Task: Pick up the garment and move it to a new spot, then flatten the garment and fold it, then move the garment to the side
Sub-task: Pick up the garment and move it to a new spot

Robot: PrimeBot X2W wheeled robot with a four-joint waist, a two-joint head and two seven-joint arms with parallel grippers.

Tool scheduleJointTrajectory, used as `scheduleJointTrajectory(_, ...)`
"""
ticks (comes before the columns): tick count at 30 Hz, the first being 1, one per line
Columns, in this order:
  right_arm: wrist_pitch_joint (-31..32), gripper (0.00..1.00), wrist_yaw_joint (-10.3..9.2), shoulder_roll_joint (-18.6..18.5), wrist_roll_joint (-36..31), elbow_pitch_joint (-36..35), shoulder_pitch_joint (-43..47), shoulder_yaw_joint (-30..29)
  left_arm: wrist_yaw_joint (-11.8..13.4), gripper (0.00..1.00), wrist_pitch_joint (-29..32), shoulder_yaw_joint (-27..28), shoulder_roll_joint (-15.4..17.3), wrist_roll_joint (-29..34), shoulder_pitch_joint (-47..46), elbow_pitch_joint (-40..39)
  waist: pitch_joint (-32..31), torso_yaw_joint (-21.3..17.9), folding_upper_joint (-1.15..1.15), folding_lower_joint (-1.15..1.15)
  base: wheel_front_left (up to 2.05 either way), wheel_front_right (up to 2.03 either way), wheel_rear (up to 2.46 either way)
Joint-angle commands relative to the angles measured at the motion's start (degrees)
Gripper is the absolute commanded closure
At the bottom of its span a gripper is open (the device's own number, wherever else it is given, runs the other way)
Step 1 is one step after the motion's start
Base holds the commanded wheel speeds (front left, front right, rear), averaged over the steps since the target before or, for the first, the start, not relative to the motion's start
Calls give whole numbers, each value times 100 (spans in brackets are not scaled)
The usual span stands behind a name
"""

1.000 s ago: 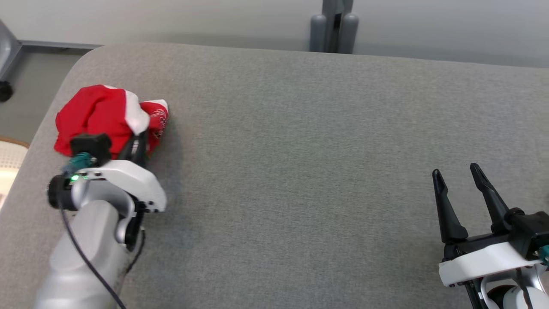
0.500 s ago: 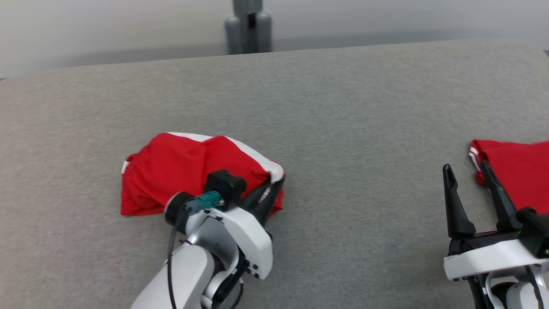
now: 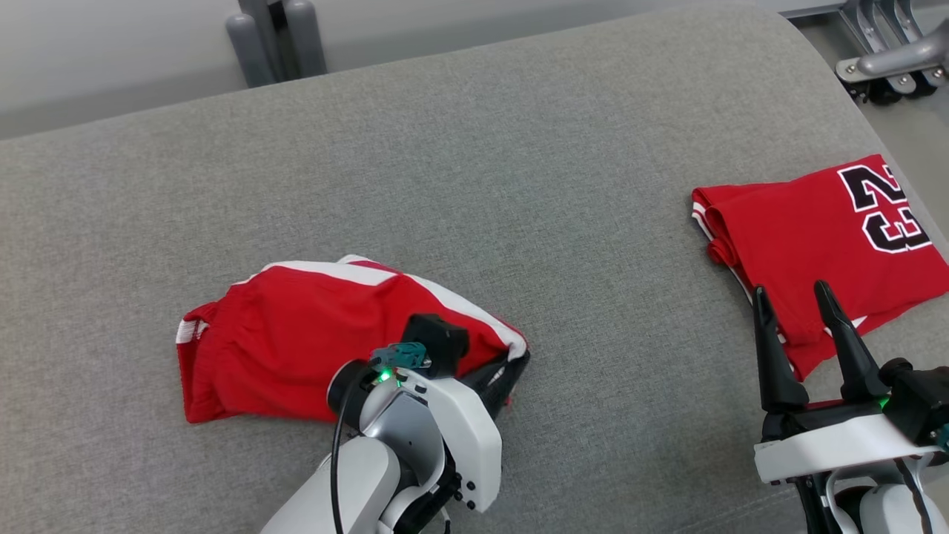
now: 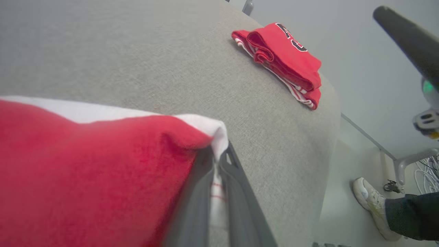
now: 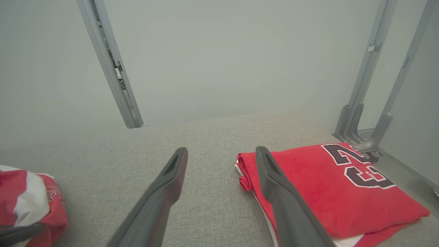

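Head view is taken up mostly by a grey upholstered surface (image 3: pixel 519 185), on which two red pieces are laid well apart. The garment (image 3: pixel 296 334), red cloth with a white stripe, is seen bunched at about 7 o'clock on that surface. Most of its bulk rests on the upholstery. A folded red jersey (image 3: pixel 815 230) with a black number is set at 3 o'clock, close to the edge. The left gripper (image 3: pixel 510 371) is clenched on the garment's 4 o'clock corner, and in the left wrist view the white-edged hem is seen pinched between the two dark fingers. The right gripper (image 3: pixel 789 291) is held at 5 o'clock with its jaws spread and nothing between them, its tips over the near edge of the jersey. The garment is judged to be light, limp and soft, so it will sag and trail from any single grip rather than keep its shape, and it may catch slightly on the textured cover. A hemmed or banded edge is judged the firmest place to hold. For flattening, a second hold is best taken at the striped cuff (image 3: pixel 189 330) at the garment's 9 o'clock end, so that the cloth can be stretched between two points.
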Motion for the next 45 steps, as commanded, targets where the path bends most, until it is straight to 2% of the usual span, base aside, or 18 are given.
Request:
scheduleJointTrajectory(1,-54,0,-2,-24,39,39,-54,-28,-133,0,91,-32,1,-164,-11,13,55,-33,0,0,0,0,0)
scheduleJointTrajectory(6,-83,0,-2,-25,44,94,-88,-149,-311,0,107,-1,-3,-488,85,-372,18,110,0,0,0,0,0)
scheduleJointTrajectory(10,-62,0,-2,-26,-39,69,-79,-266,-286,0,44,137,171,-596,215,-912,-94,306,0,0,0,0,0)
scheduleJointTrajectory(16,23,0,-2,-25,-161,-12,-30,-378,214,0,-414,671,564,-254,325,-1581,-264,601,0,0,0,0,0)
scheduleJointTrajectory(24,151,0,-2,-26,-276,-121,26,-392,757,0,-1025,1432,831,-191,571,-1825,-471,882,0,0,0,0,0)
scheduleJointTrajectory(29,249,0,-2,-26,-351,-165,92,-357,938,0,-1676,2011,908,-327,812,-1817,-660,1068,0,0,0,0,0)
scheduleJointTrajectory(34,346,0,-2,-26,-395,-216,171,-299,1003,0,-2367,2519,967,-389,1039,-1602,-836,1224,0,0,0,0,0)
scheduleJointTrajectory(39,439,0,-2,-27,-443,-240,254,-203,1074,0,-2674,2840,1091,-206,1298,-1347,-964,1324,0,0,0,0,0)
scheduleJointTrajectory(45,517,0,-2,-26,-472,-237,410,-146,883,0,-2778,3000,1152,81,1766,-1218,-1133,1421,0,0,0,0,0)
